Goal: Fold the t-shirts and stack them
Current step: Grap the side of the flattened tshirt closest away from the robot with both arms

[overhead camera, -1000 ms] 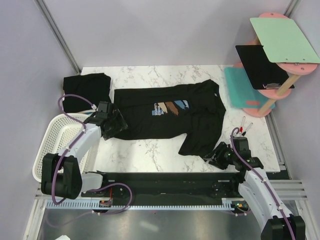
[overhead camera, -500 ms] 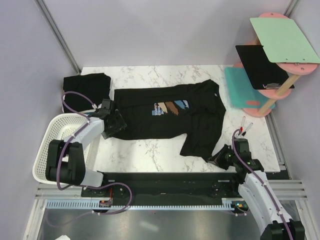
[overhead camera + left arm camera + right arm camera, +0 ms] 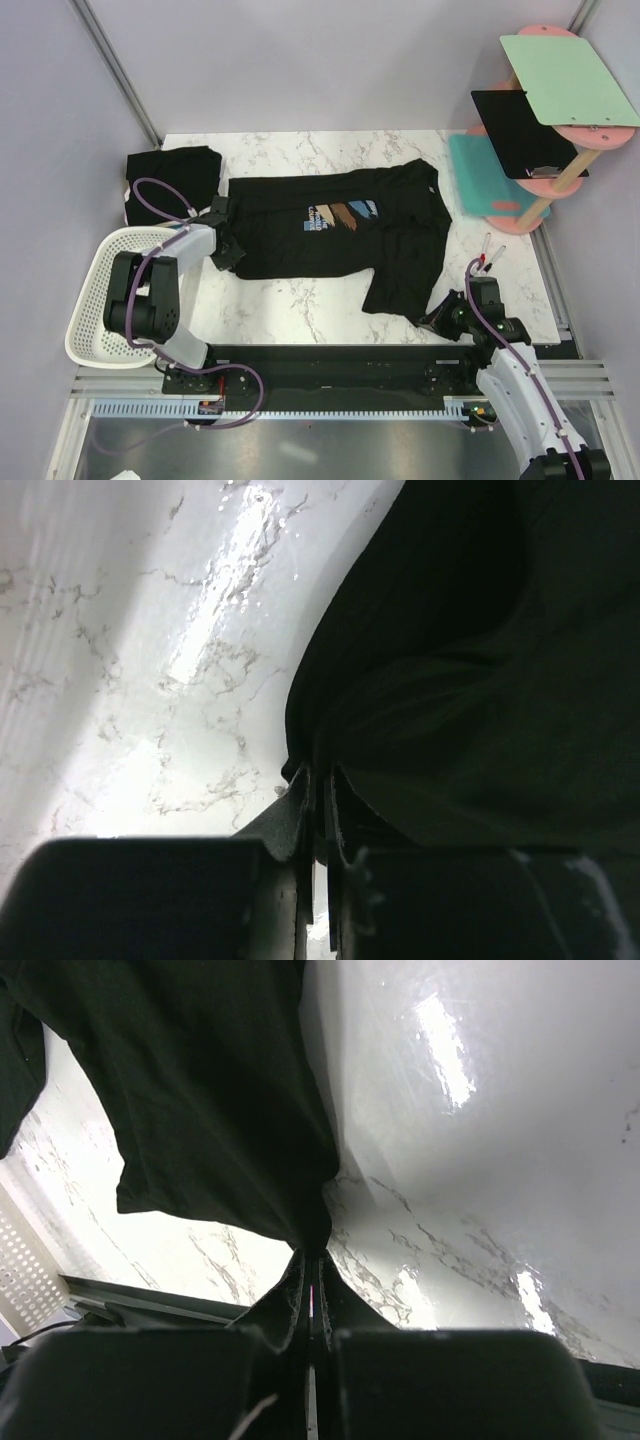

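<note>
**Top view.** I am looking at the printed t-shirt lying spread flat across the middle of the marble table. Its chest print is facing up and showing blue, brown and white stripes. The white lettering beside them is too small for me to read. A folded t-shirt is resting at the far left corner. The left gripper is meeting the spread shirt's left edge, near the white basket. The right gripper is meeting its near right corner.

**Left wrist view.** The left gripper is pinching the printed t-shirt at its edge, with its fingers nearly together on the black cloth.

**Right wrist view.** The right gripper is clamping fully down on a corner of the printed t-shirt, just above the table.
</note>
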